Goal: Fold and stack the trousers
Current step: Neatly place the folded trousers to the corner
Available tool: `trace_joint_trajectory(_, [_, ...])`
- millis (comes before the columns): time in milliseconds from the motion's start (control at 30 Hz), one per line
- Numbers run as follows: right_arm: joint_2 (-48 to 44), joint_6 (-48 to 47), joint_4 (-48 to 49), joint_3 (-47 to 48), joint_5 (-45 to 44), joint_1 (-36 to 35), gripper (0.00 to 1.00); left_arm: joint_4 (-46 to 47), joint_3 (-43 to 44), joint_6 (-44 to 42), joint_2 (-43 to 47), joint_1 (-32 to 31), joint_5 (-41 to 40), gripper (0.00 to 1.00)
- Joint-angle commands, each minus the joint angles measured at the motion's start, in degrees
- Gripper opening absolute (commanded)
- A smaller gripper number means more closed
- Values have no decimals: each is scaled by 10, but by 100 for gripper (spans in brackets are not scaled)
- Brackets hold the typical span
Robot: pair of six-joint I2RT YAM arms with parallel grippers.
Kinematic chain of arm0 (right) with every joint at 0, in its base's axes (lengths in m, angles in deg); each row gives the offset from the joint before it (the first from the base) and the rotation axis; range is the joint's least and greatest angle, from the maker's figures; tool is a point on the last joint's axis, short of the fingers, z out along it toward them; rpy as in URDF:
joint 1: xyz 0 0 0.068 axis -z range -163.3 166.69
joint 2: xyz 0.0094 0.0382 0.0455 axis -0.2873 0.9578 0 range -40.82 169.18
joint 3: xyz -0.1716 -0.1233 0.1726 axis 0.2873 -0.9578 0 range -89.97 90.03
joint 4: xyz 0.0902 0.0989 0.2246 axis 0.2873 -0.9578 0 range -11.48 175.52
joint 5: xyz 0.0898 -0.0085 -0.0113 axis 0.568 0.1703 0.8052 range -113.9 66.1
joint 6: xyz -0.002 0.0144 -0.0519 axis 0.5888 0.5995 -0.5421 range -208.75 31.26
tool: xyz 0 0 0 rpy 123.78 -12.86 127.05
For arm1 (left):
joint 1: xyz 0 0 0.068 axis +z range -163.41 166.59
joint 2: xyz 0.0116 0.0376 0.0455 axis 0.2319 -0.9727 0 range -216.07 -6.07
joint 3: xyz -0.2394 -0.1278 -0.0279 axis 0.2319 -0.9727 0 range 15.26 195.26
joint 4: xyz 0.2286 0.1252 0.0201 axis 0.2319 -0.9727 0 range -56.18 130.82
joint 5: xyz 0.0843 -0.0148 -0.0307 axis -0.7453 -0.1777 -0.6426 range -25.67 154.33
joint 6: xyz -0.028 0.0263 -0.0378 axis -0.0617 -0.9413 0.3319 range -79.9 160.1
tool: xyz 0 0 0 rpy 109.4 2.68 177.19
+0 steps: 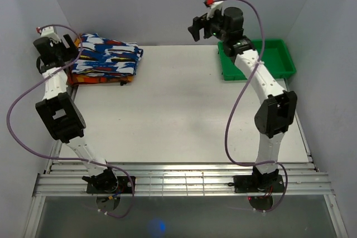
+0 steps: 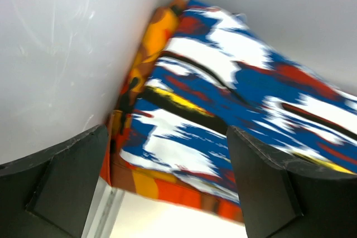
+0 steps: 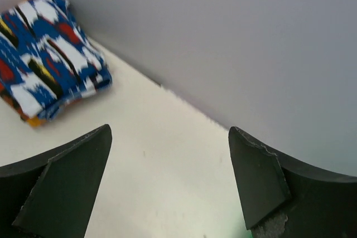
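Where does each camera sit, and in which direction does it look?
Top external: high behind the robot, looking down at the table; left arm, right arm show.
Left wrist: on its arm, close to the trousers on an orange cloth; left jaws open.
Right wrist: on its arm, facing the back wall and trousers; right jaws open.
Shared: all see the trousers.

A white table (image 1: 184, 104) fills a plain, windowless enclosure, boxed in by a pale grey back wall (image 1: 167, 4), left wall (image 1: 19, 9) and right wall (image 1: 334, 54). Even, soft light leaves only faint shadows on the tabletop. Ribbed aluminium rails (image 1: 184, 178) run along its near edge; below them, a glossy grey surface (image 1: 223, 218) carries a small blue glint (image 1: 158, 227).
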Motion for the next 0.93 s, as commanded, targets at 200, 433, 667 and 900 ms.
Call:
trace_joint_trajectory(200, [-185,-38,-316,-224,154,211,90,-422,64,-59,114,-34,236,98])
trace_joint_trajectory(433, [-304,-112,-349,-451,142,280,90,-401,-161,-108,221,-212,167,98])
trace_joint_trajectory(667, [-398,-101,-318,-623,129,280,90,-346,-265,-79,245,-286,133,98])
trace_joint_trajectory(900, [-427,-76,-301,-652,143,280,90,-331,-279,-86,268,-286,123,98])
